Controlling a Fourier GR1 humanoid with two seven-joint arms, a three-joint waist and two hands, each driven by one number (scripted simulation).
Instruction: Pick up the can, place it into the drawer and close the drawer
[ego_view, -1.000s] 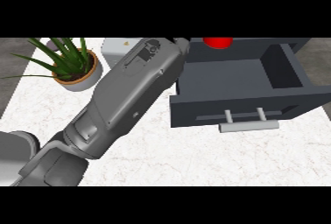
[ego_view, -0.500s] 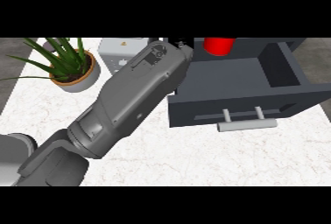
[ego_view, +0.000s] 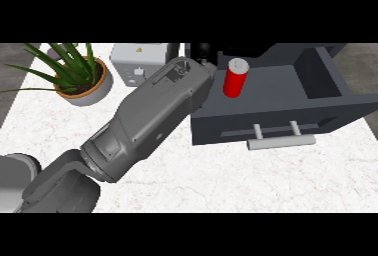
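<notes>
The red can (ego_view: 235, 80) stands upright inside the open dark grey drawer (ego_view: 325, 107), near its front left corner. My left forearm crosses the counter from the lower left up to the drawer's left wall. Only black bits of my left hand (ego_view: 201, 50) show past the forearm's end, left of the can's top and above it; the forearm hides the rest. Whether the hand touches the can I cannot tell. The drawer's pale bar handle (ego_view: 279, 142) faces the counter's front. My right hand shows nowhere.
A potted green plant (ego_view: 78, 80) stands at the back left of the white marble counter (ego_view: 221, 185). Beside it, behind my forearm, sits a light grey boxy appliance (ego_view: 139, 62).
The can, only partly seen by the hand at the top edge before, now shows full length in the drawer. The forearm has swung slightly left.
</notes>
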